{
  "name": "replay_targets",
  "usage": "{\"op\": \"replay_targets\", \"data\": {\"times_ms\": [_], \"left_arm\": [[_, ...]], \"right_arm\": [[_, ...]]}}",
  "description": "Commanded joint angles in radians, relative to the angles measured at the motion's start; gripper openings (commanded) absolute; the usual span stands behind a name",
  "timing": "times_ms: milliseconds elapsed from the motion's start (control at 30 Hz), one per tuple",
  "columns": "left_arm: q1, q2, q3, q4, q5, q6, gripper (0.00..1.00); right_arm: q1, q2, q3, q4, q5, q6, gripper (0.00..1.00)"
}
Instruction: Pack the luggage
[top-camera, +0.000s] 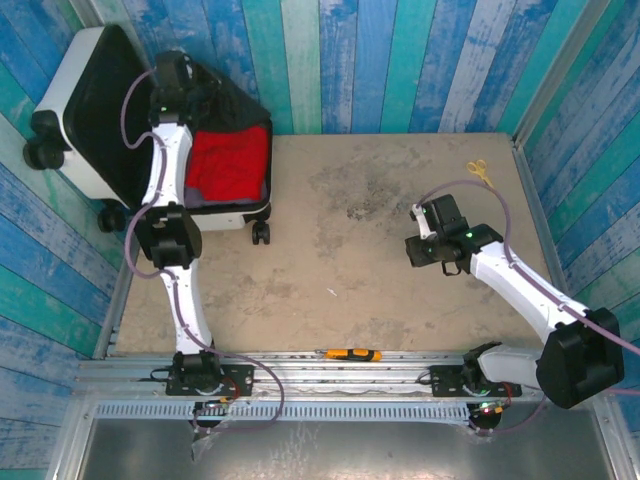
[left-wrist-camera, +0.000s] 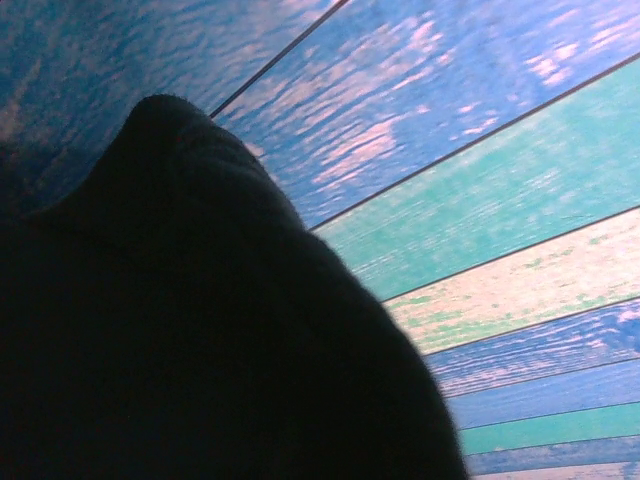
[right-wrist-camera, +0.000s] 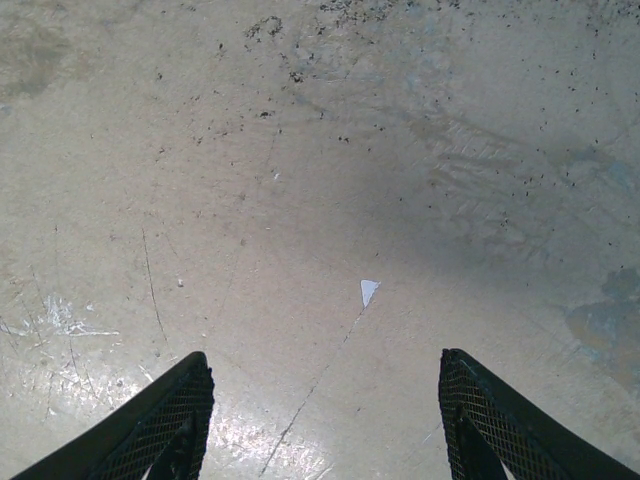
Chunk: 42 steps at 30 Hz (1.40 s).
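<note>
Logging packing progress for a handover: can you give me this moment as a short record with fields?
luggage: white hard-shell suitcase, open, far left corner
inside: red cloth on black lining
left gripper: shut, over the suitcase, dark fabric close to its camera
right gripper: open, above bare table
loose items: yellow scissors far right; orange-handled tool on near rail

This is a robot lab test cell. A left arm (top-camera: 168, 160) and a right arm (top-camera: 515, 275) are bolted to an aluminium rail (top-camera: 330, 378) at the edge of a scuffed beige counter (top-camera: 380, 290). Backdrop walls (top-camera: 400, 60) of blue, teal and white painted planks box it in.
</note>
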Motion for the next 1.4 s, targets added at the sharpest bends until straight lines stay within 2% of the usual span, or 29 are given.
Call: {"op": "replay_targets", "data": {"times_ms": [0,200,433,533,767,800,833,867,900,967,1000,1133,1367], "left_arm": [[0.002,0.005,-0.023,0.045,0.053,0.027,0.00],[0.002,-0.176,-0.359,0.145,0.002,0.033,0.00],[0.002,-0.370,-0.647,0.144,-0.054,0.043,0.00],[0.001,-0.455,-0.763,0.145,-0.110,0.049,0.00],[0.008,-0.574,-0.866,0.107,-0.211,0.085,0.01],[0.010,-0.580,-0.866,0.093,-0.214,0.089,0.03],[0.017,-0.586,-0.870,0.079,-0.219,0.092,0.12],[0.018,-0.594,-0.875,0.068,-0.225,0.094,0.28],[0.021,-0.605,-0.887,0.054,-0.233,0.094,0.53],[0.032,-0.635,-0.922,0.031,-0.268,0.084,0.84],[0.036,-0.656,-0.942,0.016,-0.293,0.072,0.96],[0.046,-0.764,-1.023,-0.015,-0.345,0.075,0.93],[0.057,-1.032,-1.148,-0.107,-0.562,0.156,0.94]], "right_arm": [[-0.002,-0.024,0.009,-0.026,-0.002,0.017,0.62],[0.001,-0.054,-0.013,-0.026,-0.045,0.031,0.62],[0.003,-0.149,-0.060,-0.037,-0.067,0.035,0.62],[0.003,-0.173,-0.070,-0.035,-0.099,0.042,0.62],[0.004,-0.211,-0.093,-0.034,-0.142,0.049,0.62],[0.004,-0.218,-0.097,-0.034,-0.147,0.050,0.62],[0.004,-0.226,-0.101,-0.035,-0.153,0.050,0.62],[0.004,-0.233,-0.106,-0.035,-0.159,0.050,0.62],[0.004,-0.240,-0.109,-0.038,-0.167,0.050,0.63],[0.004,-0.248,-0.113,-0.042,-0.182,0.048,0.64],[0.004,-0.252,-0.113,-0.046,-0.187,0.050,0.65],[0.006,-0.258,-0.115,-0.052,-0.208,0.048,0.65],[0.009,-0.261,-0.117,-0.035,-0.230,0.056,0.65]]}}
